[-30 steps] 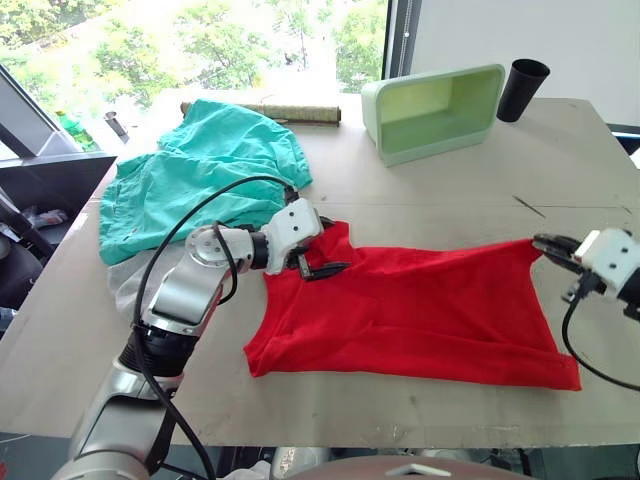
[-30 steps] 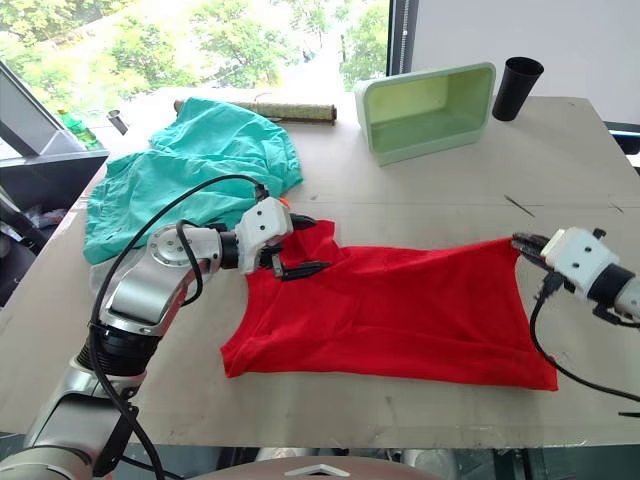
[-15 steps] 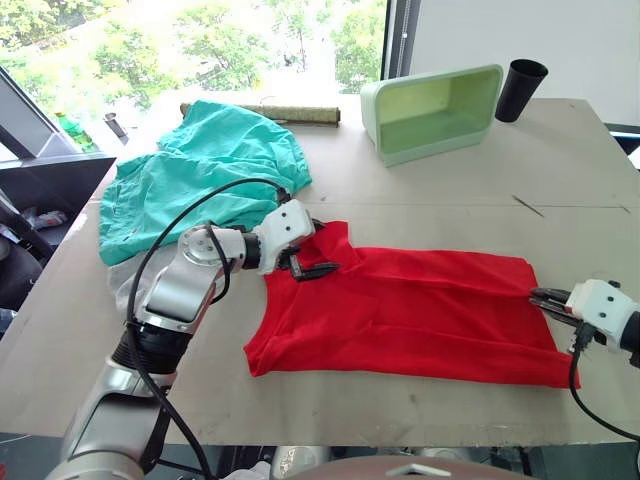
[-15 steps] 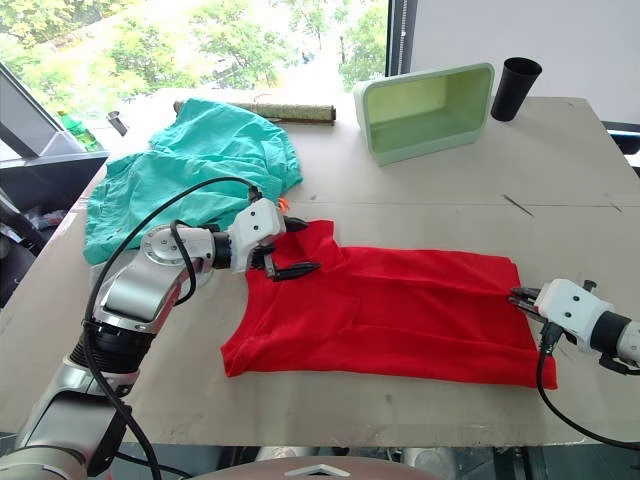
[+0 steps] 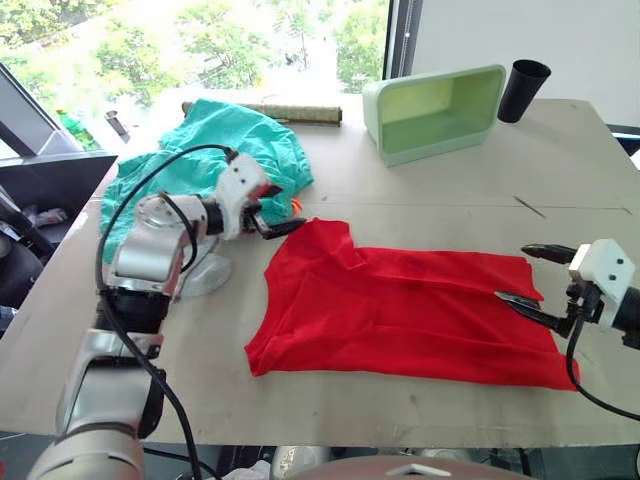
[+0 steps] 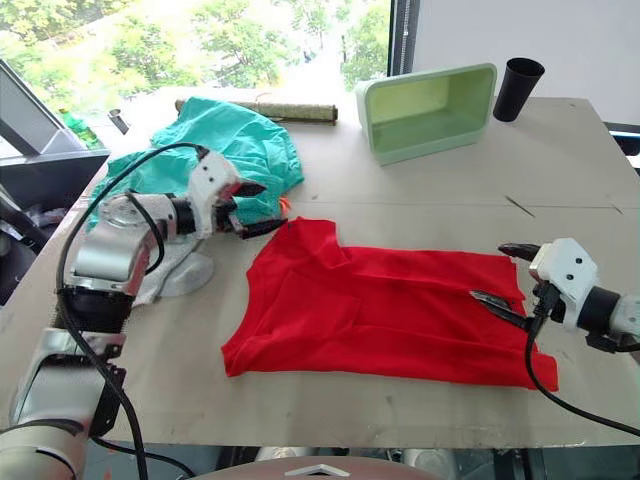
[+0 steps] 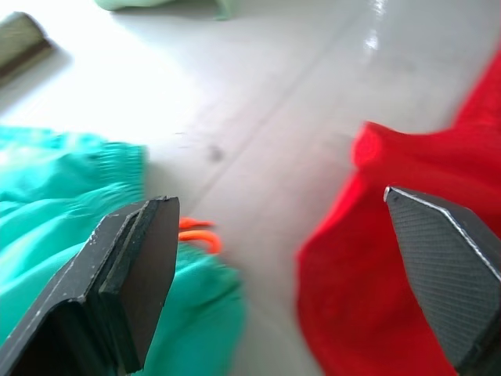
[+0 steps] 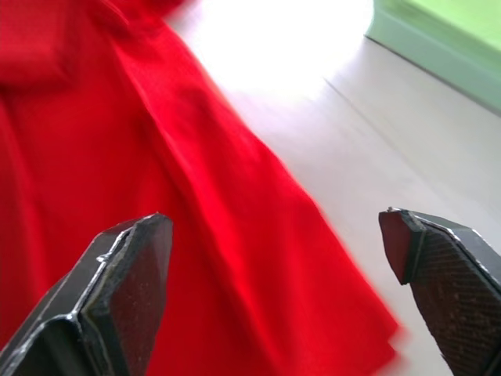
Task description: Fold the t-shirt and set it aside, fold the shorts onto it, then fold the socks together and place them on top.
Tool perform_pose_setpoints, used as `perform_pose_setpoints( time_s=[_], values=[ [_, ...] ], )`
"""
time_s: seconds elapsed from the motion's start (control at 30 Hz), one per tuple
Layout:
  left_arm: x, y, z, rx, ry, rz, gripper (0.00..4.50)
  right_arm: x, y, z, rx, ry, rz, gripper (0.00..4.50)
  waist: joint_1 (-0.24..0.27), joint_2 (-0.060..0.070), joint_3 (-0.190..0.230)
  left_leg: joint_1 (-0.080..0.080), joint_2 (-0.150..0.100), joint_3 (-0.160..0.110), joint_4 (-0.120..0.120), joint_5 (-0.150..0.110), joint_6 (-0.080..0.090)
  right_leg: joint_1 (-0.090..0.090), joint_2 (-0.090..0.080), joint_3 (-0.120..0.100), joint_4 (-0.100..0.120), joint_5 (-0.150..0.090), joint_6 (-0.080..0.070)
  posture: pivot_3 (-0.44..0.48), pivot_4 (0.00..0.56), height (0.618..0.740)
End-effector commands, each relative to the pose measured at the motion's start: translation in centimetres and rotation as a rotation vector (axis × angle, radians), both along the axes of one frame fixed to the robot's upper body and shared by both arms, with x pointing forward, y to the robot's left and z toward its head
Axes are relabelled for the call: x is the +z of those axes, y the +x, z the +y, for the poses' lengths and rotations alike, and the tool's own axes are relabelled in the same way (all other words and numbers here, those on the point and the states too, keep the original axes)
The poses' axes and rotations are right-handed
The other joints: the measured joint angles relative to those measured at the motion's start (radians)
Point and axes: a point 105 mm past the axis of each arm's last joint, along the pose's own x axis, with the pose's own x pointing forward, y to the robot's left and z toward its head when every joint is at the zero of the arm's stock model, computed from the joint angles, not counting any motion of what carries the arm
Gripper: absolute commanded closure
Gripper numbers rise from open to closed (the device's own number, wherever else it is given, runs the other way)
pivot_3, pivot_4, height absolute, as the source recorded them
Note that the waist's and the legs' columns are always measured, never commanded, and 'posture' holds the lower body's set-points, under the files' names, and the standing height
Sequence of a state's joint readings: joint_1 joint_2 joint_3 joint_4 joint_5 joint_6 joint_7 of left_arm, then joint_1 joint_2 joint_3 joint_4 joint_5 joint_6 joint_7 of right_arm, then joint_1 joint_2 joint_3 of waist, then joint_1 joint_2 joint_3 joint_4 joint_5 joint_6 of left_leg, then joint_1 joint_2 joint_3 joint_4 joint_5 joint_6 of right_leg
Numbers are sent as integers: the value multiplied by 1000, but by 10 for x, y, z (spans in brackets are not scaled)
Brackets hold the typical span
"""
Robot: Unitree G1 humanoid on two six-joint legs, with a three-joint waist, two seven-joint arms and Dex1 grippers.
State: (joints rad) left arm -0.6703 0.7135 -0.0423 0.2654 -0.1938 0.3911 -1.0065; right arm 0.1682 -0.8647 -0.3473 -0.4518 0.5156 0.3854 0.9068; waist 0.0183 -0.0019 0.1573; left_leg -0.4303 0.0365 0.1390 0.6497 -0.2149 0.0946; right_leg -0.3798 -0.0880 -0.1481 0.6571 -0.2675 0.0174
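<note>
One t-shirt, one pair of shorts, two grippers spread and empty

You have the red t-shirt (image 5: 400, 310) lying folded mid-table, the teal shorts (image 5: 200, 175) heaped at its far left; your left gripper (image 5: 268, 220) hangs between them, your right gripper (image 5: 530, 275) over the shirt's right edge, jaws wide apart on both

Pale table (image 5: 420, 215) by bright window (image 5: 200, 45) w/ trees; white wall (image 5: 520, 30).
</note>
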Motion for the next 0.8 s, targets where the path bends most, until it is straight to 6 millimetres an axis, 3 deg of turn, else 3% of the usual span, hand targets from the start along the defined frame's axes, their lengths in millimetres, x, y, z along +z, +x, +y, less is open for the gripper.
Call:
perform_pose_setpoints(
  time_s=[0.03,0.13,0.43,0.53,0.8],
  values=[
    [10,4,-4,-40,-110,77,0,10,-7,22,74,151,24,31,0,-1,0,0,0,0,0,0,0,0,0,0,0,0,0,0,150,740],
    [12,11,-14,-77,-179,145,0,13,-10,29,96,234,31,31,2,-2,1,-1,0,0,1,0,0,0,0,-1,1,0,0,0,150,740],
    [-1,11,-54,-345,-30,205,0,5,-22,34,104,247,48,31,-3,-3,0,-1,0,0,2,0,0,0,1,-1,1,0,0,0,150,740],
    [-9,17,-60,-368,48,183,0,4,-23,34,99,245,43,31,-3,-3,0,-1,0,0,2,0,0,0,1,-1,1,0,0,0,150,740],
    [-15,24,-79,-403,43,244,0,-3,-27,33,73,238,40,31,-4,-3,1,-2,0,0,2,0,0,-1,1,-1,1,0,0,0,150,740]
  ],
)
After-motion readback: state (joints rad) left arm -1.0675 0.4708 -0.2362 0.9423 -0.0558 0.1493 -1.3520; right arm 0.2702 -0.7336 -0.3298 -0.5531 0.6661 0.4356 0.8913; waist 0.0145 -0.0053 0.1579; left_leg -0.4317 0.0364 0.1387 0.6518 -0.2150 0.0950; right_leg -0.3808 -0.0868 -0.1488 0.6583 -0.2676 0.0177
